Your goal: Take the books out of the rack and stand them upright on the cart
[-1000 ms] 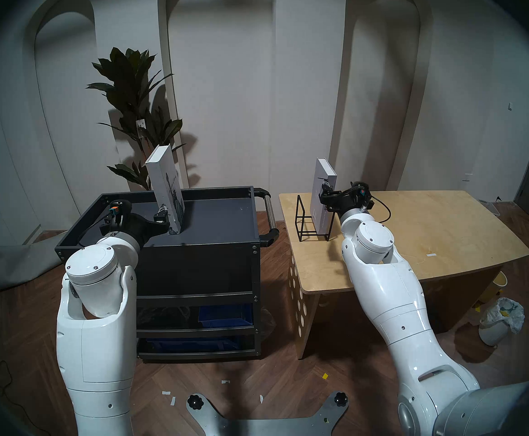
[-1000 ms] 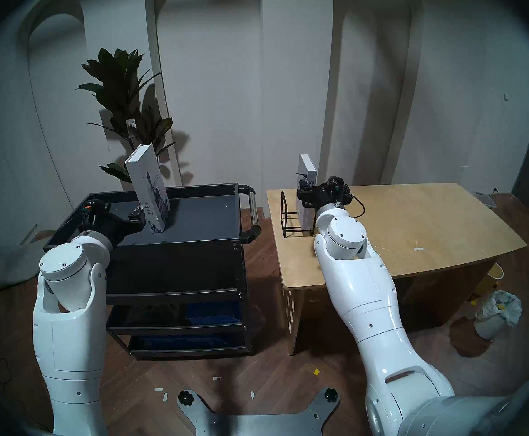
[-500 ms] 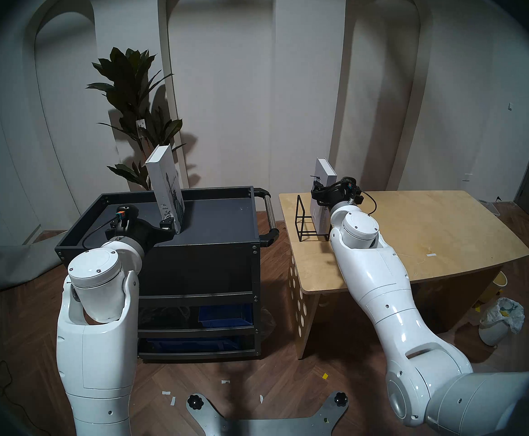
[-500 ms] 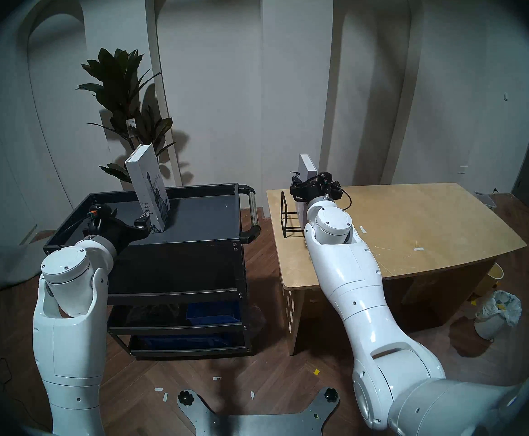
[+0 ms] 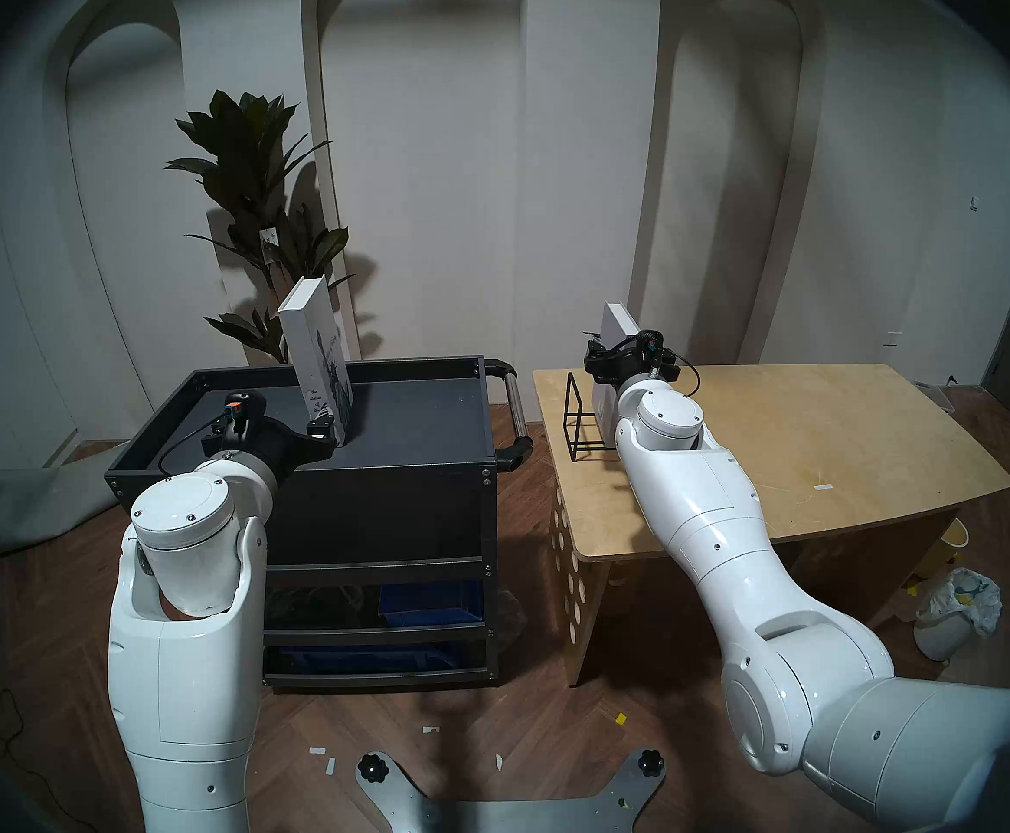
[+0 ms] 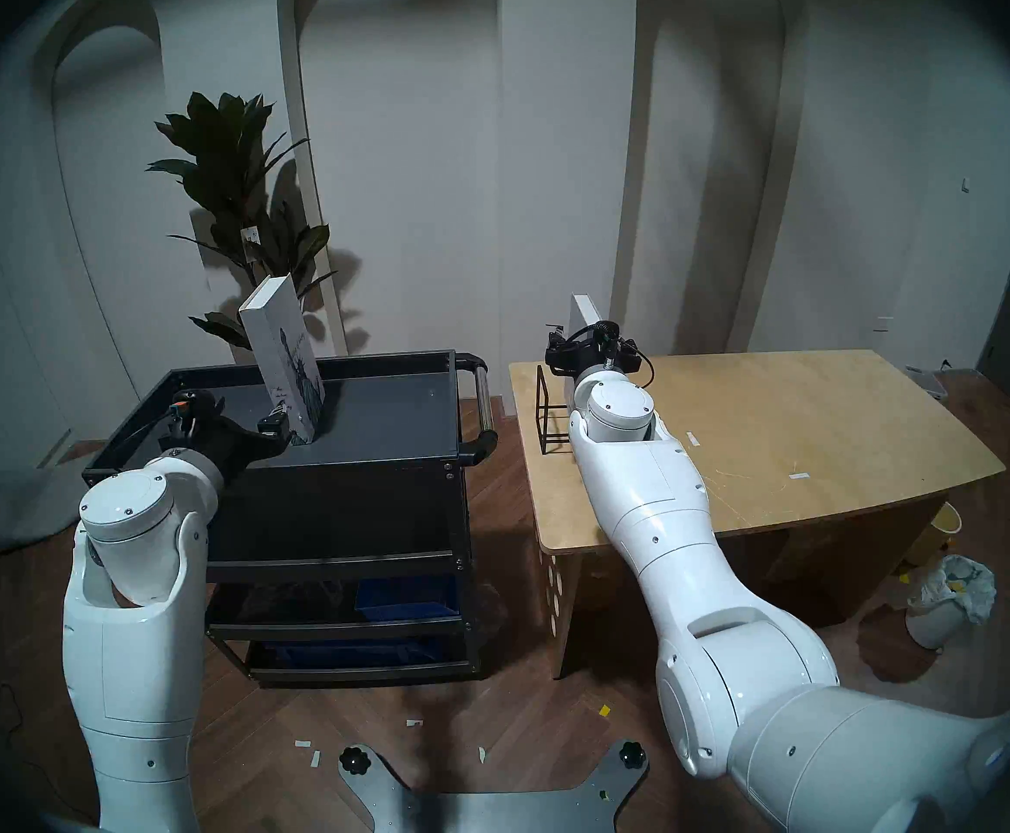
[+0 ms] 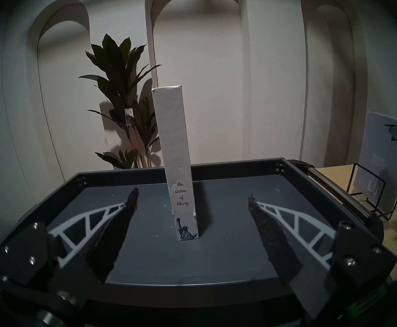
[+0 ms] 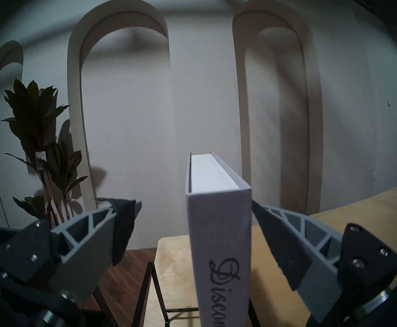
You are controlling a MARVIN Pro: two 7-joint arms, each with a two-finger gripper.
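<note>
On the cart (image 5: 418, 417), white book (image 5: 316, 357) stands upright.

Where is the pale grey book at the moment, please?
The grey book stands upright in the wire rack on the wooden table, on the robot's right side, with its spine between the open fingers of the right gripper.

The tall white Statue of Liberty book (image 7: 181, 159) stands alone mid-tray on the black metal cart (image 7: 237, 166), bare tray either side, while the thin black wire rack (image 5: 580, 414) fences the pale grey-lavender book (image 8: 218, 225).
</note>
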